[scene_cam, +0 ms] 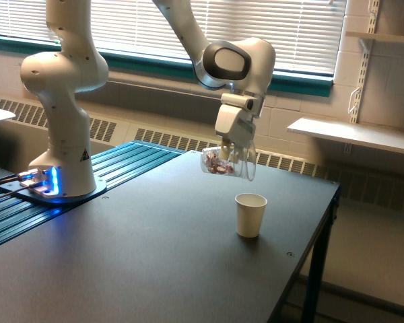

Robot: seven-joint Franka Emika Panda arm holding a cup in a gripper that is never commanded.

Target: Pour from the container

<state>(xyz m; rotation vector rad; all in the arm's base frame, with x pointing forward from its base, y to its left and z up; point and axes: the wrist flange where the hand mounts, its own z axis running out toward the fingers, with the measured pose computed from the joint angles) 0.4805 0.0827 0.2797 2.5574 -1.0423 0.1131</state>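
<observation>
In the exterior view, the container [223,163], a clear glass mug with reddish-brown and pale bits inside, hangs tipped on its side above the dark table. My gripper [234,151] is shut on it from above. The bits lie toward the mug's end at the exterior view's left, and its open mouth faces the right. A white paper cup [250,214] stands upright on the table, below the mug and slightly to the right. Nothing is falling from the mug.
The arm's white base [59,182] stands on a blue ribbed platform [114,176] at the exterior view's left. The dark table [155,256] ends at an edge on the right. A wall shelf [353,134] sits behind, beyond the table.
</observation>
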